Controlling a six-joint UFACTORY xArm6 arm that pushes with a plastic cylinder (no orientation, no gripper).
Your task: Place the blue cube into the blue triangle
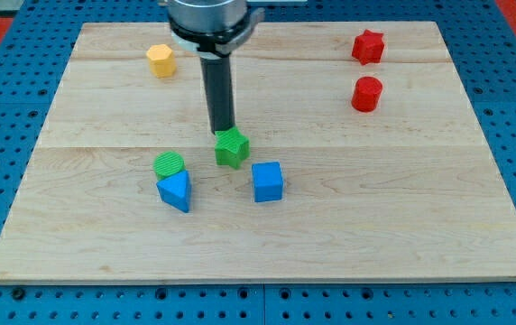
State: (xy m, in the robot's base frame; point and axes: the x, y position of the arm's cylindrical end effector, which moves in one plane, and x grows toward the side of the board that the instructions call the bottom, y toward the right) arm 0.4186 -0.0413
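The blue cube [267,181] lies on the wooden board a little below the middle. The blue triangle [176,190] lies to its left, with a gap about two blocks wide between them. My tip [224,132] stands just above the green star block [232,148], touching or nearly touching its top edge. The tip is above and to the left of the blue cube, apart from it.
A green cylinder [169,164] touches the blue triangle's top. A yellow hexagon block [161,60] lies at the top left. A red star block [367,47] and a red cylinder [366,94] lie at the top right. The board [420,226] rests on a blue pegboard.
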